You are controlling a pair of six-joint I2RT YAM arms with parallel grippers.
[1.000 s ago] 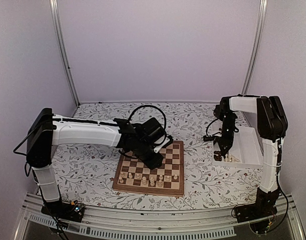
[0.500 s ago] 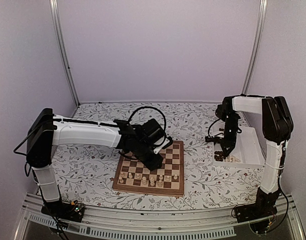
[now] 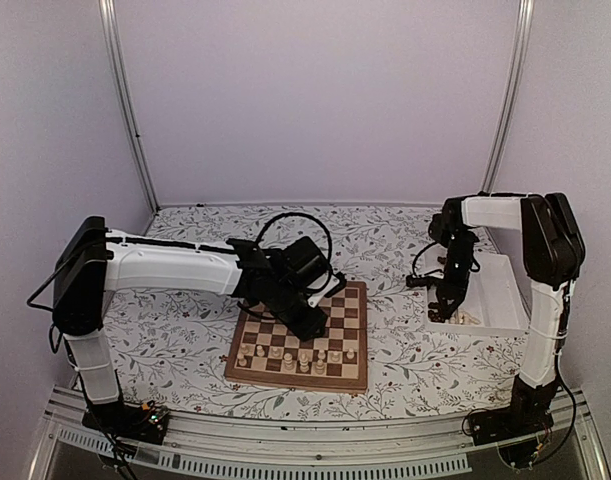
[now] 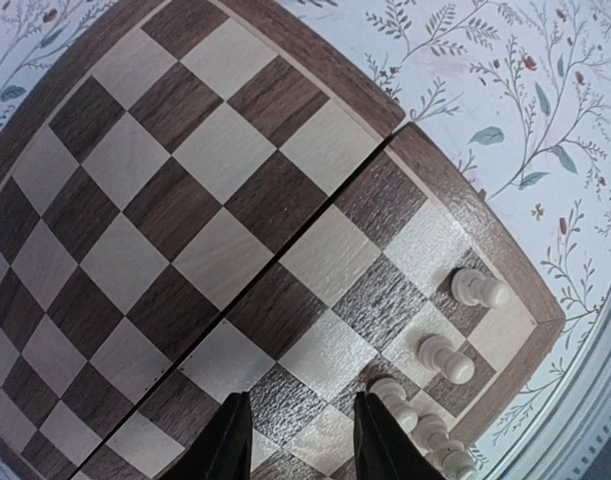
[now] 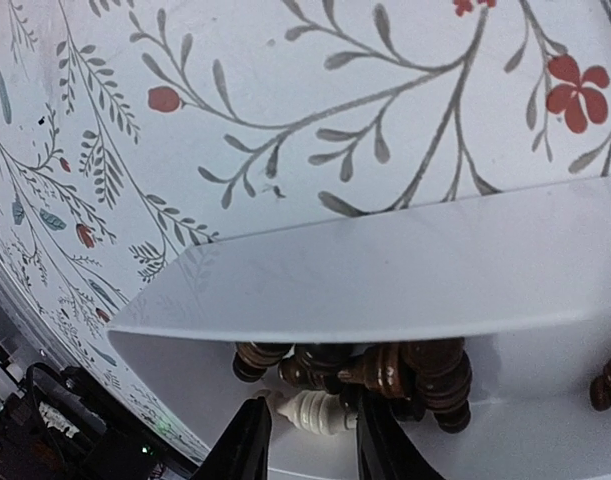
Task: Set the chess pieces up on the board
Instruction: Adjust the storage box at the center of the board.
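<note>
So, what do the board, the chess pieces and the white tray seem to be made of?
The board: wood with a smooth satin finish; grain lines show in the squares. The chess pieces: likely turned wood, some pale cream, and the dark ones look varnished, with bright highlights. The white tray: probably plastic, being smooth and uniform with a faint sheen.

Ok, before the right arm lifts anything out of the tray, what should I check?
1. Right gripper straddles the pale piece lying in the white tray: ok.
2. Jaws closed firmly on that piece: cannot tell.
3. Dark pieces crowd right beside it: not ok.
4. Left gripper empty, jaws apart, over the board: ok.
5. Square between the left fingers free: ok.
</note>
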